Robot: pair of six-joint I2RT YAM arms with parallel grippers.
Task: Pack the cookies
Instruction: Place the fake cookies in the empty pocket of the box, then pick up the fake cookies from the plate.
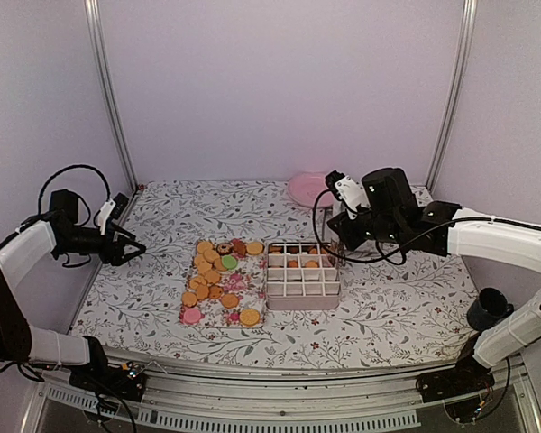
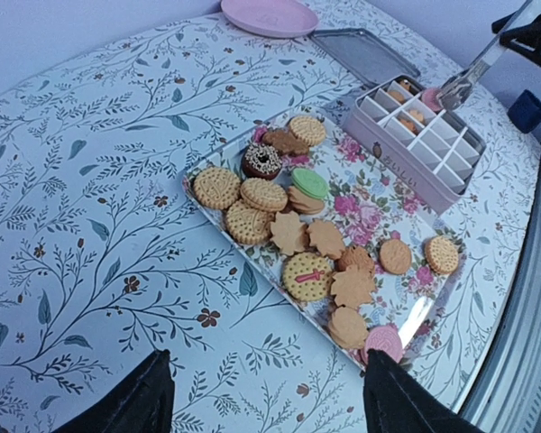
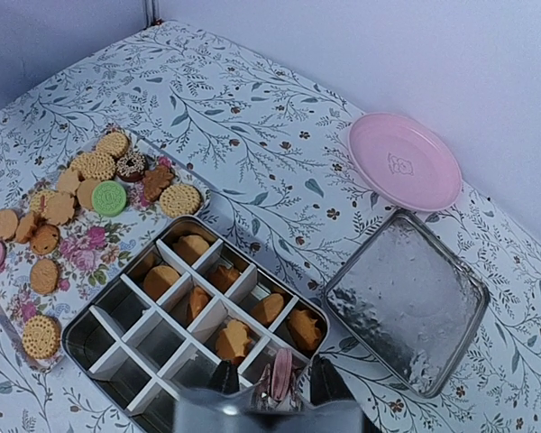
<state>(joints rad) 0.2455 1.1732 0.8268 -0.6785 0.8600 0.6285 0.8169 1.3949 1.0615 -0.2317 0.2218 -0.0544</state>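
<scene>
Left tool (image 1: 140, 245) open, empty, hovering over the left edge of the bench (image 1: 397, 298), well apart from the floral tray (image 1: 243, 287). Most cookies (image 1: 215, 271) lie loose on that tray, mid-bench. Divided box (image 1: 303, 298) sits just beside the tray's right side, with orange cookies in its far rows. Right tool (image 3: 275, 383) opening around a pink cookie (image 3: 281, 372), edge-up, over the box's far right corner. Lid (image 3: 406, 302) and pink plate (image 3: 404, 161) lie beyond.
</scene>
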